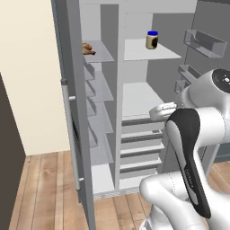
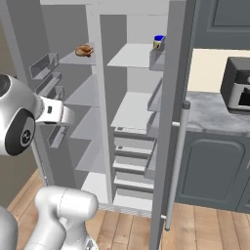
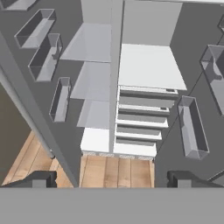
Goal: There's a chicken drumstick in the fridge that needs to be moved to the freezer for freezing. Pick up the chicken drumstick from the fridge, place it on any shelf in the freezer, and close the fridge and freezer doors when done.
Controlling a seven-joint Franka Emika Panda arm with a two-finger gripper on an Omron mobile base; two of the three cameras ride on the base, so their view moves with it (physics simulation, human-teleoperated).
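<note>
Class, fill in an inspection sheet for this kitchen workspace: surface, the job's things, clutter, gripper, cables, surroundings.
Surface: pale shelves in the freezer and white shelves over grey drawers in the fridge.
Job's things: chicken drumstick lies on the top freezer shelf; freezer door and fridge door both stand open.
Clutter: blue-lidded jar upright on the upper fridge shelf.
Gripper: gripper open, holding nothing, in front of the open unit.
Cables: nothing seen.
Surroundings: wooden floor; grey counter with a dark appliance beside the fridge door.
</note>
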